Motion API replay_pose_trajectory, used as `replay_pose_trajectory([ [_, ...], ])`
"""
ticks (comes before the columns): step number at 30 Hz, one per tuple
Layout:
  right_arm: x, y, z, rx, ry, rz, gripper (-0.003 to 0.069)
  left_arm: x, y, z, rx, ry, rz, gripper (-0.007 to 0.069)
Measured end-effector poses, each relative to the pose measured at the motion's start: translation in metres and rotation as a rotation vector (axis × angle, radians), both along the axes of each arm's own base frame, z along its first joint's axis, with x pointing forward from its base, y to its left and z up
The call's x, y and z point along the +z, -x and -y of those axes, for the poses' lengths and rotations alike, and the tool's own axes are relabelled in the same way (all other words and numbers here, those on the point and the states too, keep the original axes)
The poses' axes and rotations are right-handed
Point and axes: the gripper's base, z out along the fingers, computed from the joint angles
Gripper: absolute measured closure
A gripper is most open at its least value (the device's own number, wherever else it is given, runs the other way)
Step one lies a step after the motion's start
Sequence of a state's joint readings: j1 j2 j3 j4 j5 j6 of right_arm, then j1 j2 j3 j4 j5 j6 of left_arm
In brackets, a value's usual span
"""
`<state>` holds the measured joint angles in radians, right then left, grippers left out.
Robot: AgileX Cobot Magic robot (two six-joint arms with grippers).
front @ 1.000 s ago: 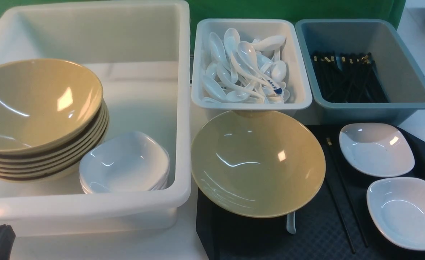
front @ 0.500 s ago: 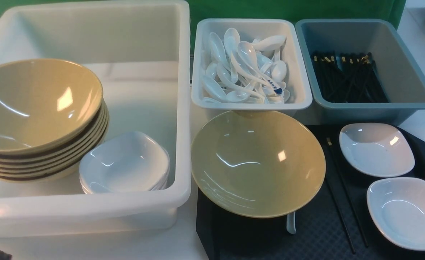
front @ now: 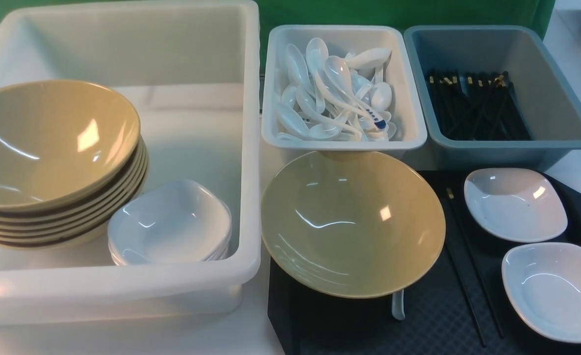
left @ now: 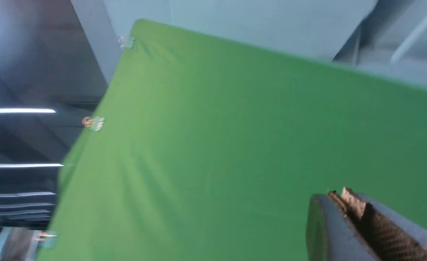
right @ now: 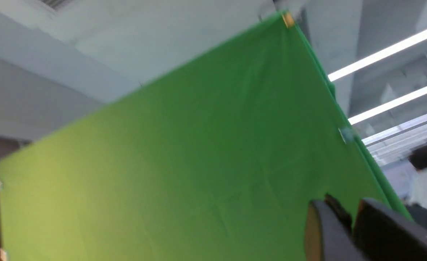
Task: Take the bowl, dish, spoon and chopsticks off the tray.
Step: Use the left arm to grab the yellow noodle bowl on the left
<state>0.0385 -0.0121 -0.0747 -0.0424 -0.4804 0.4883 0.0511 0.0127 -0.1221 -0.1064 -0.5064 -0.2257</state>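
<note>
My left gripper (left: 338,197) is pressed together with nothing in it. My right gripper (right: 355,212) shows only a narrow slit between its fingers and also holds nothing. Both wrist cameras look up at the green backdrop (left: 235,145), and neither arm appears in the front view, so I judge that both are moving well above the table and that no piece has been lifted yet. The yellow bowl (front: 352,224) sits on the left part of the black tray (front: 418,330), and its far rim reaches almost to the white spoon tub (front: 409,84). The spoon (front: 398,304) lies under the bowl, with only its handle tip poking out at the near rim. The chopsticks (front: 468,305) lie flat on the tray between the bowl and the two white dishes (front: 515,204), which sit on the tray's right side. To the left, the big white tub (front: 251,148) holds a stack of matching bowls (front: 49,158) and a stack of small dishes (front: 169,224). The blue-grey tub (front: 557,74) at the far right holds black sticks. I think the first step is the bowl. I would bring the left arm in, spread the gripper, take the bowl's near-left rim, lift it and set it on the stack, which would also uncover the spoon.
</note>
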Motion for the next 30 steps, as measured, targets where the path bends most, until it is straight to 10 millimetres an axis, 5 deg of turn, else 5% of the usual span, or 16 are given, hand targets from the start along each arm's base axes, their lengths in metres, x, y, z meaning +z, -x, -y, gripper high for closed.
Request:
replay_pose_trajectory([
  [3, 0.04, 0.005, 0.001, -0.137, 0.182, -0.071, 0.0608, 0.052, -0.006, 0.002, 0.01, -0.055, -0.105, 0.0633],
  [7, 0.062, -0.005, 0.001, -0.261, 0.403, -0.177, 0.0625, 0.077, -0.043, 0.001, 0.046, -0.12, -0.247, 0.0633],
  [11, 0.048, -0.031, 0.001, -0.254, 0.561, -0.47, 0.0625, 0.079, -0.102, 0.002, -0.012, -0.115, -0.533, 0.0633],
  [16, 0.012, -0.049, 0.001, -0.146, 0.642, -0.892, 0.0625, 0.076, -0.148, 0.02, -0.14, -0.159, -0.902, 0.0633],
  [17, -0.003, -0.052, 0.0, -0.081, 0.673, -1.07, 0.0625, 0.071, -0.165, 0.034, -0.203, -0.236, -1.087, 0.0633],
  [21, -0.016, -0.055, -0.007, 0.043, 0.727, -1.192, 0.0625, 0.061, -0.198, 0.071, -0.374, -0.371, -1.342, 0.0633],
  [23, -0.016, -0.056, -0.01, 0.072, 0.736, -1.181, 0.0625, 0.059, -0.204, 0.086, -0.444, -0.411, -1.385, 0.0633],
  [30, -0.012, -0.059, -0.014, 0.1, 0.726, -1.117, 0.0625, 0.025, -0.247, 0.203, -0.797, -0.606, -1.424, 0.0633],
])
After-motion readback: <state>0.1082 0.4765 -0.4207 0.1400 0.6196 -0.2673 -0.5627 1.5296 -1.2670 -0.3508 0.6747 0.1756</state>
